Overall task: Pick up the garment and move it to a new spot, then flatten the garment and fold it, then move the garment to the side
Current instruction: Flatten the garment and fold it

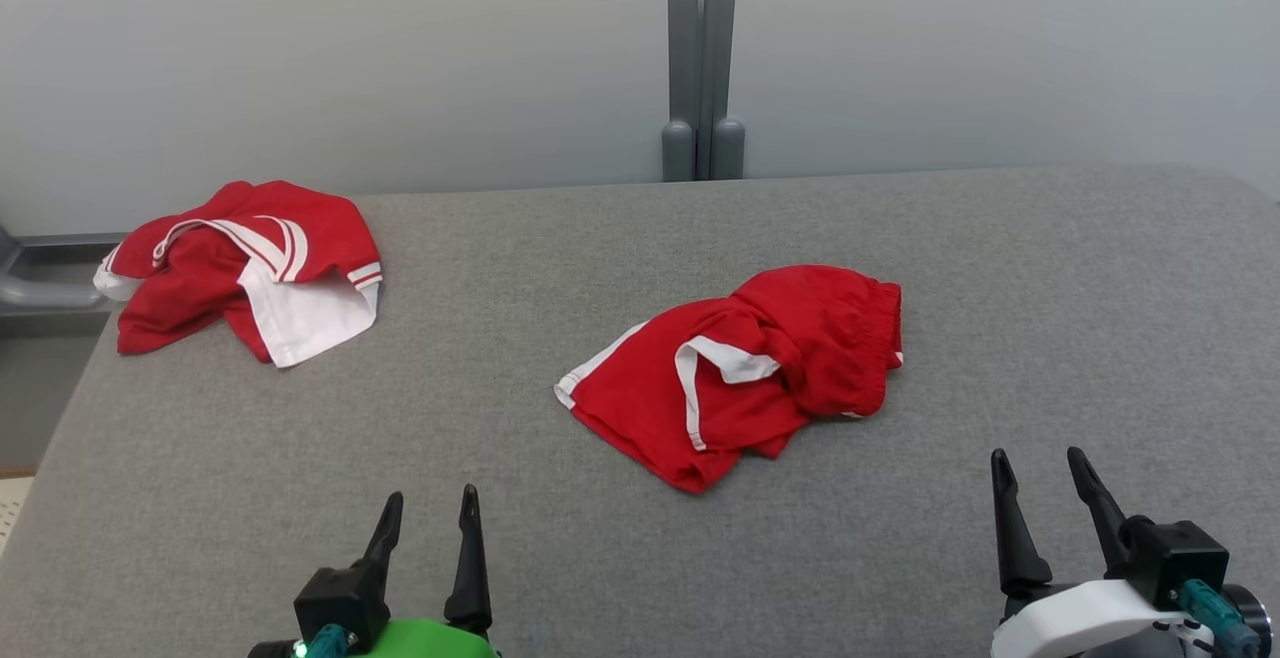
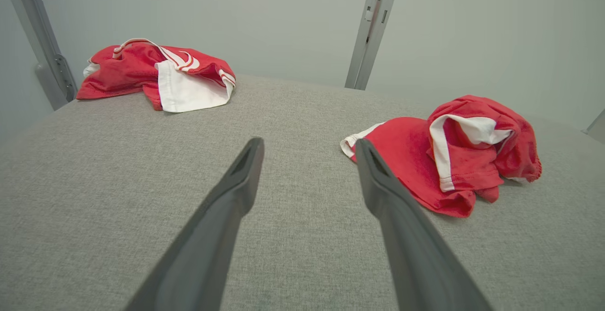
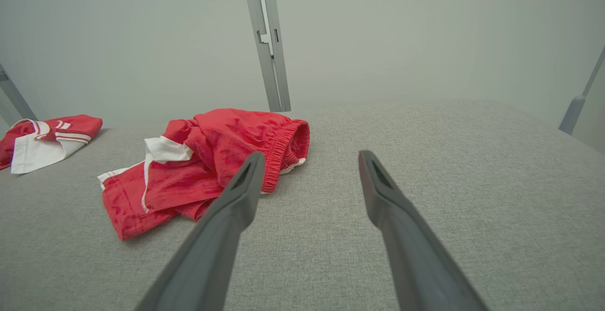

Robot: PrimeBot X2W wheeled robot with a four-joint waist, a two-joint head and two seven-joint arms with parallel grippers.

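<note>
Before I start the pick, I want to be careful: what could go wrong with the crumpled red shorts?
1. The red shorts lie bunched, fabric folded over itself; the right end effector may pinch several layers, so they could lift twisted.
2. A second red garment sits at the far left corner of the table; placing the shorts there could tangle both.

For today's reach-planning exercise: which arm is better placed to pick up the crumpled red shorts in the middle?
Probably the right: the right gripper is open and nearer the red shorts, whose elastic waistband faces it; the left gripper sits farther off.
</note>
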